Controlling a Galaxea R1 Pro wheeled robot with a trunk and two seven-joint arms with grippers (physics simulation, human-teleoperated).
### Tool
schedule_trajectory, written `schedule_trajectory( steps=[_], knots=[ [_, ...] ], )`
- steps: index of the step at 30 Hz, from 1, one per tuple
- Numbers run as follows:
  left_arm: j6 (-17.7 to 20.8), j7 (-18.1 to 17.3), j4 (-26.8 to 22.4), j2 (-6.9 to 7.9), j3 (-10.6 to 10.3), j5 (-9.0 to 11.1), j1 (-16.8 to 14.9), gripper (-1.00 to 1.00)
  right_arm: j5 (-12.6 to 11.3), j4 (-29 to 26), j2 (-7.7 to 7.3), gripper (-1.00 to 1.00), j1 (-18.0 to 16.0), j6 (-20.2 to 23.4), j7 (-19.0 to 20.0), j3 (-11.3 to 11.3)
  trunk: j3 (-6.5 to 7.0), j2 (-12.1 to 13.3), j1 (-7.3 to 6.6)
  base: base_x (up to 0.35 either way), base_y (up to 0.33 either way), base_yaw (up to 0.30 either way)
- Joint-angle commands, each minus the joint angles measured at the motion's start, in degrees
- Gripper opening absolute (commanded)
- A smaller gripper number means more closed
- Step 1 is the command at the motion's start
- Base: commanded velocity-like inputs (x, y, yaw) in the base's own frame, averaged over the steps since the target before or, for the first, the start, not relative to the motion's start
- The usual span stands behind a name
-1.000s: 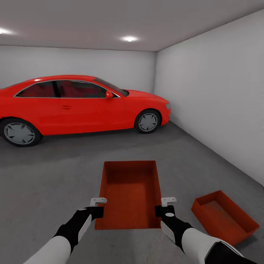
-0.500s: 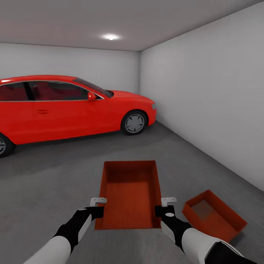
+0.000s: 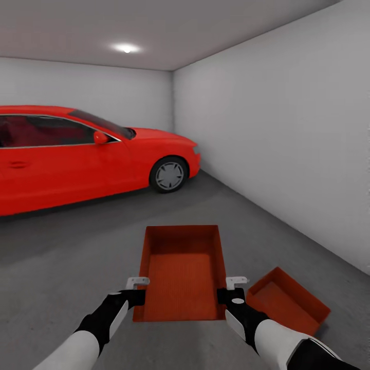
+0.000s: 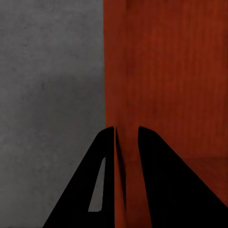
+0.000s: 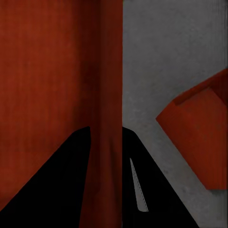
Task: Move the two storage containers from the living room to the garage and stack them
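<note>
left end effector point(image 3: 137, 288) clamped on held container point(image 3: 182, 272) | right end effector point(image 3: 235, 288) same | second container point(image 3: 288, 307) on floor point(image 3: 77, 257)

- Both arms stretched forward and low, roughly parallel, white forearms and black wrists.
- Left gripper point(image 3: 137, 289) clamped over the left wall of the carried container point(image 3: 182, 270), one finger either side.
- Right gripper point(image 3: 229, 288) clamped likewise over its right wall.

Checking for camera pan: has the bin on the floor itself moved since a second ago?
No. The floor bin and car shift left together; the view turned.
</note>
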Motion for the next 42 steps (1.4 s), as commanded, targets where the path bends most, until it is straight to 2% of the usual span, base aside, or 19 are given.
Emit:
schedule_trajectory(
  steps=[1,42],
  knots=[
    [0.4,0.2,0.0,0.07,0.5,0.3,0.0,-1.00,0.5,0.0,-0.70,-1.00,-0.1,-1.5,-1.9,-2.5,-0.08,-0.1,0.05,0.321,0.000,-0.243],
    [0.7,0.2,0.0,0.07,0.4,0.3,0.0,-1.00,0.5,-0.1,-0.70,-1.00,-0.1,-1.5,-1.9,-2.5,-0.08,-0.1,0.05,0.299,0.000,-0.243]
  ],
)
